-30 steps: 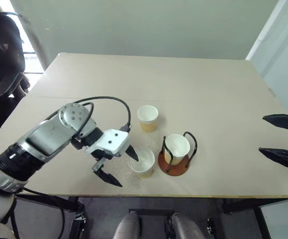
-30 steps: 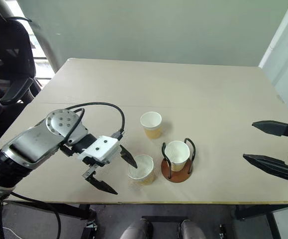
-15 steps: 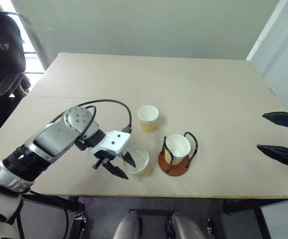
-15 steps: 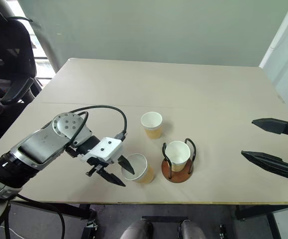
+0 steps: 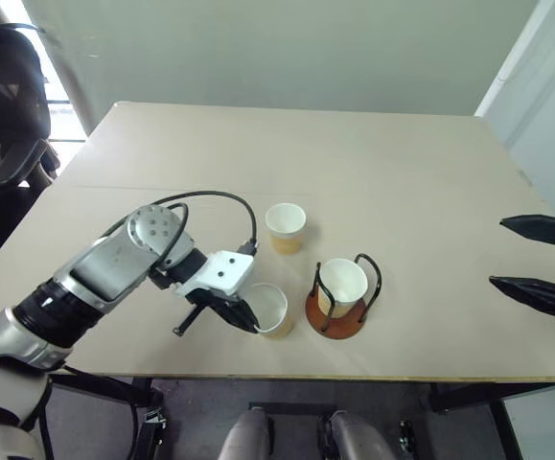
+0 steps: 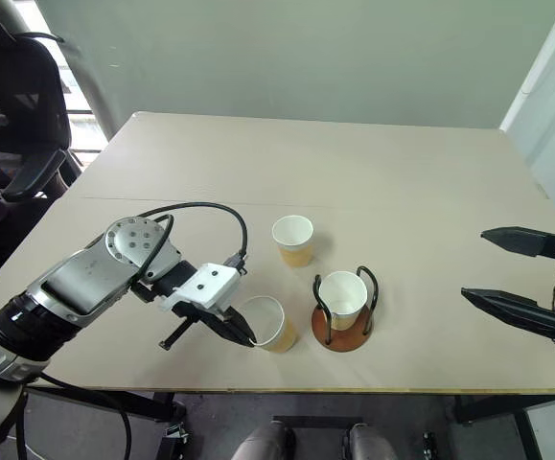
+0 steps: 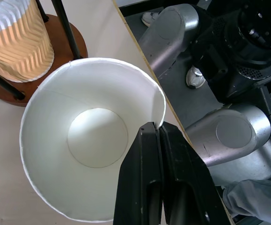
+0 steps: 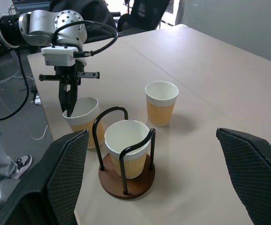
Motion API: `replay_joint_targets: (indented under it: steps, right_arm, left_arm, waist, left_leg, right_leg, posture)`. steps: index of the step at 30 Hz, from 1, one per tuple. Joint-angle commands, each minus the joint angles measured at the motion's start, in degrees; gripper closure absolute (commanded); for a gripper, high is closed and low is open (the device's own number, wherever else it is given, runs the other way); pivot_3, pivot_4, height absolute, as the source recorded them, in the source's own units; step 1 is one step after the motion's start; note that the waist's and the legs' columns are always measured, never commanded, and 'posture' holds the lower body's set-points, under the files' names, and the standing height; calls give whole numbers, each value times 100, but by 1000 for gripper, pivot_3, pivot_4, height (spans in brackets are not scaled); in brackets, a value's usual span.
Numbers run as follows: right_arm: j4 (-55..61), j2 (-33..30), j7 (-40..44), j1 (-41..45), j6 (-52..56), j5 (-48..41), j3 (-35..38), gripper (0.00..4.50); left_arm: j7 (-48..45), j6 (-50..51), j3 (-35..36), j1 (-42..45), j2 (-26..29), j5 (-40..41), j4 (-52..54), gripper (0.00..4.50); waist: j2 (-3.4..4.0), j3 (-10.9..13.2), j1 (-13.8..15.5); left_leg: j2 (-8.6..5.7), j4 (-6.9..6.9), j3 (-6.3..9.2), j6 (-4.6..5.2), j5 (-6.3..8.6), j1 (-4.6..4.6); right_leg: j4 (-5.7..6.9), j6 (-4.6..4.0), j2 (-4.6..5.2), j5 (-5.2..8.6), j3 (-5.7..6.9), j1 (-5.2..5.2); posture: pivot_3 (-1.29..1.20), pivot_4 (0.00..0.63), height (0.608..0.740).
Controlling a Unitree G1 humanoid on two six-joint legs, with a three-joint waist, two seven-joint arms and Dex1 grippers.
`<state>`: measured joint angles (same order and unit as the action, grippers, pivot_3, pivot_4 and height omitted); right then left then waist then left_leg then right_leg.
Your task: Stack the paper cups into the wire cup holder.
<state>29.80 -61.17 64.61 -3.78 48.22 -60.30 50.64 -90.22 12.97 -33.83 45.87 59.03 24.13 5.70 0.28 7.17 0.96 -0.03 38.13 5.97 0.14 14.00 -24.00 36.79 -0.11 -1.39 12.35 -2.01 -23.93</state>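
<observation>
I am looking down at the big tan table point(image 5: 402, 192), which is taking up most of what I see. My left arm is reaching in from the near left, and the left gripper point(image 5: 246, 322) is pinching the rim of the nearest paper cup point(image 5: 273, 309) — its two black fingers point(image 7: 147, 173) are pressed together on the cup wall, one inside and one outside. That cup is sitting tilted near the front edge of the table, just to the left of the wire cup holder point(image 5: 342, 305), close beside its base but not inside it.

The holder is standing upright on its reddish-brown disc near the front edge, and its two black wire loops are already enclosing a second paper cup point(image 5: 341, 284), which is resting upright with its white mouth facing up. The third paper cup point(image 5: 285, 227) is standing on its own farther back and a little to the left of the holder, well clear of both the holder and my left gripper.

Over on the right, the right gripper point(image 5: 538, 259) is hovering above the right part of the table — its fingers are spread wide, holding nothing. It is staying well apart from all three cups.
</observation>
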Motion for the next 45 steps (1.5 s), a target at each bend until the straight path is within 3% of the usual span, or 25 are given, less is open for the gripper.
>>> replay_joint_targets:
  steps: [1, 3, 9, 17, 29, 35, 45]
  right_arm:
    - [-74, -183, 64, 134, -182, 85, 36, 0]
    - [-192, -232, 85, 266, -273, 129, -78, 0]
    - [-423, -325, 139, 610, -516, 279, -440, 0]
    - [-194, -196, 15, 513, -618, 470, -413, 0]
    - [725, 253, -236, -575, -190, 211, 947, 0]
    - [1054, 404, -253, -1208, -59, 105, 1545, 0]
    - [1148, 457, -442, -1453, -146, 30, 1604, 0]
  left_arm:
    - [-228, -34, 553, 464, 255, 511, -126, 4483]
    - [-228, -295, 585, 875, 400, 610, -440, 4483]
    - [-228, -953, 417, 2337, -61, 869, -1497, 4483]
    - [-228, -1940, -822, 3626, -1080, 1402, -2109, 4483]
    - [-228, -3026, -2408, 4243, -1659, 1807, -2819, 4483]
    - [-228, -3282, -2708, 4445, -1827, 1975, -3116, 4483]
    - [-228, -3381, -2921, 4631, -1845, 2262, -2992, 4483]
  waist:
    - [-3, 2, 4]
    - [-5, 3, 8]
    - [8, -2, 49]
    - [9, -1, 85]
    - [9, 1, 114]
    - [9, 0, 129]
    - [10, 1, 128]
  left_leg:
    - [0, 0, 0, 0, 0, 0]
    - [1, 2, 1, 0, -1, -2]
    - [-6, 6, 1, 9, 2, -2]
    - [-13, 8, -12, 31, 20, -12]
    - [-21, 17, -37, 65, 50, -23]
    - [-27, 34, -41, 79, 61, -30]
    - [-29, 80, -43, 92, 68, -34]
  right_leg:
    - [1, 0, 0, 0, 0, 0]
    - [4, 0, 0, 0, 1, -3]
    - [-4, 9, 3, -5, -7, 3]
    - [-18, 44, 15, -10, -6, 4]
    - [-58, 89, 36, -9, -6, 15]
    - [-79, 104, 45, -18, -6, 23]
    - [-77, 121, 45, -24, -7, 38]
  posture:
    - [0, 150, 740]
    - [0, 150, 740]
    - [0, 150, 740]
    - [0, 150, 740]
    - [0, 150, 740]
    - [0, 150, 740]
    - [0, 150, 740]
